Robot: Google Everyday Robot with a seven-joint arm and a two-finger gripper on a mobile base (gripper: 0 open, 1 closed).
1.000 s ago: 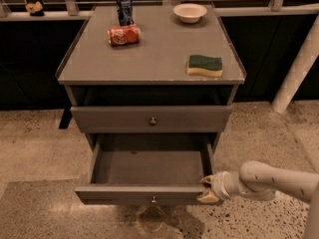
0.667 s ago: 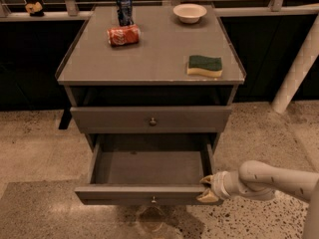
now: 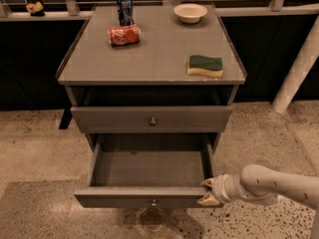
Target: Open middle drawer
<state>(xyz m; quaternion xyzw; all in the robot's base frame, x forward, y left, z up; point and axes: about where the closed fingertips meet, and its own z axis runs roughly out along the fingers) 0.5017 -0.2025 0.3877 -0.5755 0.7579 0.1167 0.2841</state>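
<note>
In the camera view, the arm (image 3: 279, 185) is cut off by the right edge, so only its pale forearm and the hand (image 3: 208, 191) are seen. Whatever lies under the middle drawer (image 3: 149, 167) is covered by its pulled-out box. A small object on the ledge at the upper left cannot be made out, and a blurred patch on the floor (image 3: 35, 148) below the drawer's front cannot be identified.

The middle drawer is seen drawn far out of the grey desk (image 3: 154, 59), towards the camera. Its long axis runs left to right, its grey box is open upwards, and its front panel faces the camera. A small round knob (image 3: 153, 202) is set at the panel's centre. Above it, the upper drawer (image 3: 114, 119) is pushed in.

The hand is placed at the drawer's front right corner, reaching in from the right. Its fingers are closed, with one tip inside the front panel and the other outside it. The rest of the drawer lies to the hand's left.

On the desk top, an upright can (image 3: 124, 9), a red can (image 3: 124, 35) on its side, a bowl (image 3: 190, 12) and a sponge (image 3: 205, 65) are set.
</note>
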